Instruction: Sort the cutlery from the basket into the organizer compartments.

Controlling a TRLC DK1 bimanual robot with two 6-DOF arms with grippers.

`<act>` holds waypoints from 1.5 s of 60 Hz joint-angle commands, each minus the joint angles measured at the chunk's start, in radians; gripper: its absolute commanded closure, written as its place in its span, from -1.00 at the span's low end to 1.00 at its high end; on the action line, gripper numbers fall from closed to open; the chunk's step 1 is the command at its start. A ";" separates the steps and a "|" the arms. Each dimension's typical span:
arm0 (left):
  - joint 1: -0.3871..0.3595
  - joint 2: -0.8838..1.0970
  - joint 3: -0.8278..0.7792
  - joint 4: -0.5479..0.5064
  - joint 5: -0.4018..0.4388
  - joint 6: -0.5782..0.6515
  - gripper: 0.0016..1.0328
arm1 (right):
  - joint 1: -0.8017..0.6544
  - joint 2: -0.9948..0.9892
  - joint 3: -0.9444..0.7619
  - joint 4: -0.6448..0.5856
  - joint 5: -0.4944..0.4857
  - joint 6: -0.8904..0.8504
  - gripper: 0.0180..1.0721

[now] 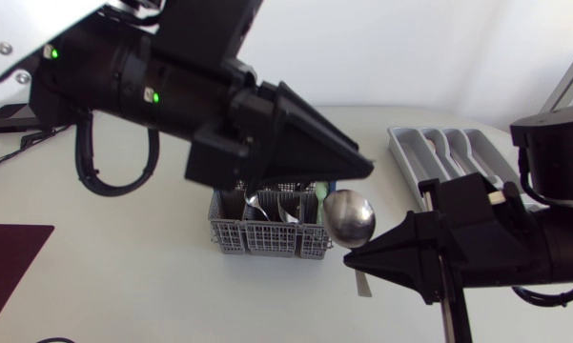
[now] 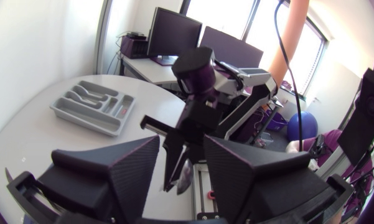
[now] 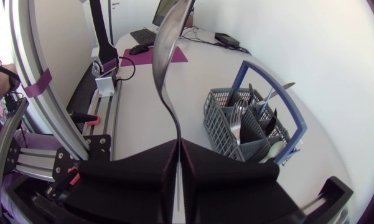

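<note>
A large metal spoon (image 1: 348, 217) hangs in the air to the right of the grey cutlery basket (image 1: 231, 234), bowl up. My right gripper (image 1: 357, 261) is shut on the spoon's handle; in the right wrist view the spoon (image 3: 165, 74) rises from between the closed fingers (image 3: 143, 163). My left gripper (image 1: 362, 170) hovers just above the spoon's bowl. In the left wrist view it (image 2: 180, 152) stands open, with the spoon (image 2: 185, 179) and my right arm seen through the gap. The basket (image 3: 219, 127) holds several pieces of cutlery. The grey organizer (image 1: 412, 162) lies at the back right.
A dark red mat (image 1: 10, 257) lies at the table's left front. Cables (image 1: 10, 148) trail along the far left. The basket has a blue handle (image 3: 280, 93). The organizer (image 2: 109, 127) lies beyond my left gripper, near the table's edge.
</note>
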 commanded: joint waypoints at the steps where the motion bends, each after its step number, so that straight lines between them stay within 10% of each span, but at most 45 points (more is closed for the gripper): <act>1: 0.051 0.002 0.064 0.031 -0.004 -0.065 -0.44 | -0.020 -0.016 -0.022 -0.017 0.003 0.012 0.88; 19: 0.235 -0.026 0.088 0.089 -0.168 -0.134 -0.50 | -0.358 0.011 0.002 -0.011 0.015 -0.029 0.88; 34: 0.194 -0.113 -0.090 0.027 -0.500 0.073 -0.48 | -0.626 0.185 0.082 0.096 0.044 -0.008 0.88; 59: 0.074 -0.213 -0.283 0.037 -0.786 0.156 -0.43 | -0.772 0.722 0.419 0.313 0.290 0.165 0.88; 90: 0.034 -0.221 -0.341 0.075 -0.860 0.179 -0.43 | -0.766 1.203 0.829 0.316 0.663 0.242 0.88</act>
